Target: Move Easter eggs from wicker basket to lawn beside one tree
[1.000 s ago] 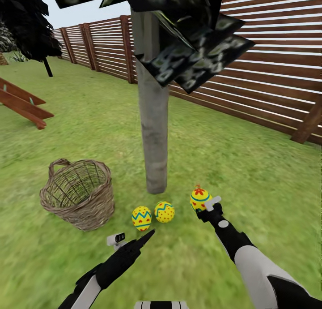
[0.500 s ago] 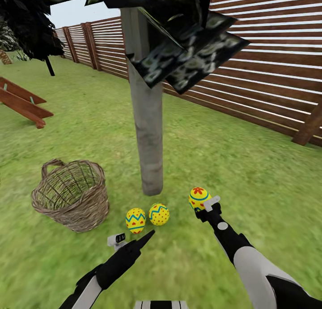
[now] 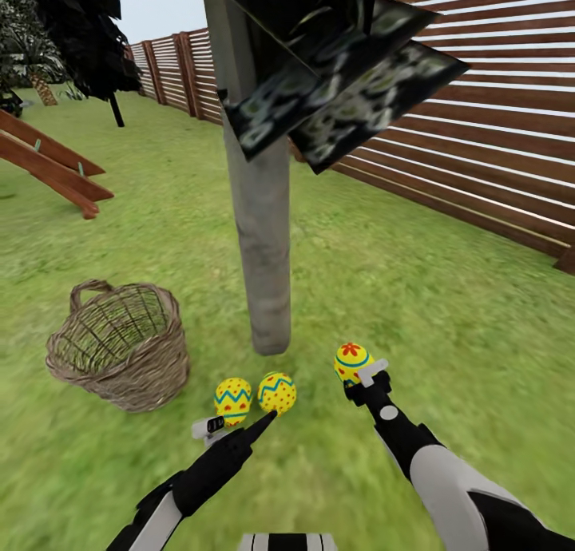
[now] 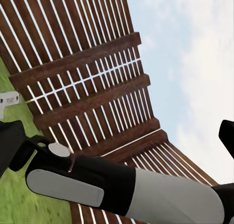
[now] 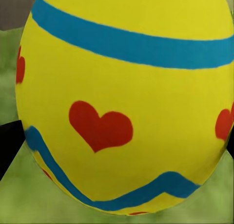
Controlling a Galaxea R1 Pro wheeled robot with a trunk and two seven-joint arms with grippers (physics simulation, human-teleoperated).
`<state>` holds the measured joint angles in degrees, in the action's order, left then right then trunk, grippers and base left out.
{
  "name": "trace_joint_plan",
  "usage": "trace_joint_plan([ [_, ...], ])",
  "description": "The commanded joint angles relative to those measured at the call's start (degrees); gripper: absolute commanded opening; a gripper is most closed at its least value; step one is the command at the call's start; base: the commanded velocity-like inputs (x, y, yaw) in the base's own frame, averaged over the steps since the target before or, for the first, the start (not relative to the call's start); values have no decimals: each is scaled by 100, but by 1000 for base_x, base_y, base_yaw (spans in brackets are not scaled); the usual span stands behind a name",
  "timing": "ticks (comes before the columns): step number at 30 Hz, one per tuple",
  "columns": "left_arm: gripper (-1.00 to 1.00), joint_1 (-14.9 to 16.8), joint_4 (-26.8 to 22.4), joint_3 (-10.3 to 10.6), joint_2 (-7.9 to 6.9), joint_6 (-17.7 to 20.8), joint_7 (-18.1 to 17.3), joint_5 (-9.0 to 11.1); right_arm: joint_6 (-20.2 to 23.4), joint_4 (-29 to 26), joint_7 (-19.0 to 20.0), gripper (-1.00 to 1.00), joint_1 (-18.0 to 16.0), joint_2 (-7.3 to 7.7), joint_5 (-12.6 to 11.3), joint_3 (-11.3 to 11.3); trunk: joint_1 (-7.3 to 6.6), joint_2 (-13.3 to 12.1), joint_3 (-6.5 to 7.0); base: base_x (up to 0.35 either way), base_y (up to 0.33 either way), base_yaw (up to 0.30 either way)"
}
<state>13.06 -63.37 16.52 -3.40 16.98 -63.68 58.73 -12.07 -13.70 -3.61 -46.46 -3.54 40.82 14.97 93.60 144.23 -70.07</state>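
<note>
Nearest me, my left gripper (image 3: 267, 418) hangs low with jaws that look open on nothing, tip by two Easter eggs (image 3: 232, 400) on the lawn (image 3: 447, 311). My right gripper (image 3: 359, 373) clamps a third egg (image 3: 352, 361) (hearts, blue bands). Beyond stand the tree (image 3: 259, 239) and empty wicker basket (image 3: 120, 345).

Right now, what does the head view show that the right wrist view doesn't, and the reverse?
Head view alone: the wicker basket, two Easter eggs on the lawn and the left gripper. Right wrist view alone: red hearts close up on the third egg. Both: that egg at the right gripper, the tree trunk, and grass.
</note>
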Motion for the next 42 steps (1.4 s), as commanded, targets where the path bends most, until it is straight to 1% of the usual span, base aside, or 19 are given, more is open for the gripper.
trace_joint_plan([
  [1,100,4,0,18,-6,60,-4,64,-24,29,-20,-100,-4,-5,63,43,2,2,-6,313,-97,68],
  [3,100,4,0,18,-5,59,-5,68,-24,111,-20,-100,-4,-6,73,40,2,2,-7,330,-30,21],
  [4,100,4,0,18,-7,58,-9,68,-21,325,-18,-100,-4,-14,146,-32,2,2,-7,313,-8,6],
  [6,100,4,0,18,-11,53,-38,75,-27,635,-24,-100,-4,-123,436,-351,2,2,-8,123,-3,2],
  [7,100,4,6,18,-8,52,-42,73,-124,710,-25,-100,-4,-151,511,-436,2,2,-8,23,-1,0],
  [9,100,4,8,18,-4,51,-40,70,-207,739,-77,-100,-4,-240,499,-475,2,2,-8,7,0,0],
  [10,100,4,9,18,-3,51,-44,74,-197,747,-194,-100,-4,-319,490,-480,2,2,-8,3,0,0],
  [11,100,4,9,18,-3,51,-46,76,-150,759,-471,-100,-4,-408,504,-484,2,2,-8,1,0,0],
  [13,100,4,9,18,-5,51,-48,79,-93,852,-744,-100,-4,-473,520,-482,2,2,-8,0,0,0],
  [17,100,4,9,21,2,44,-47,78,-56,974,-873,-100,-20,-560,423,-448,2,2,-8,0,0,0],
  [19,100,4,85,40,25,49,-24,69,-39,968,-877,-100,-37,-564,-11,-442,2,2,-8,0,0,0],
  [20,100,4,200,45,64,50,-23,64,-35,972,-878,-100,-48,-561,-175,-442,2,2,-8,0,0,0],
  [21,100,4,272,51,90,51,-27,66,-38,993,-878,-100,-54,-566,-231,-448,4,3,-30,0,0,0],
  [25,100,4,313,53,102,51,-22,69,-46,1094,-878,-100,-56,-621,-258,-465,15,8,-118,0,0,0],
  [36,100,4,307,53,104,51,4,63,-39,1135,-871,-100,-56,-638,-264,-464,43,23,-362,0,0,0],
  [37,100,4,307,53,108,51,5,63,81,1124,-875,-100,-71,-639,-271,-467,46,24,-384,0,0,0],
  [38,100,4,308,53,110,51,5,63,492,1095,-877,-100,-94,-639,-281,-468,48,26,-406,0,0,0],
  [40,100,4,308,53,111,51,5,61,1014,1045,-878,-100,-133,-645,-291,-468,53,28,-451,0,0,0],
  [42,100,4,309,53,111,51,5,62,1165,1032,-878,-100,-141,-645,-291,-468,59,31,-495,0,0,0],
])
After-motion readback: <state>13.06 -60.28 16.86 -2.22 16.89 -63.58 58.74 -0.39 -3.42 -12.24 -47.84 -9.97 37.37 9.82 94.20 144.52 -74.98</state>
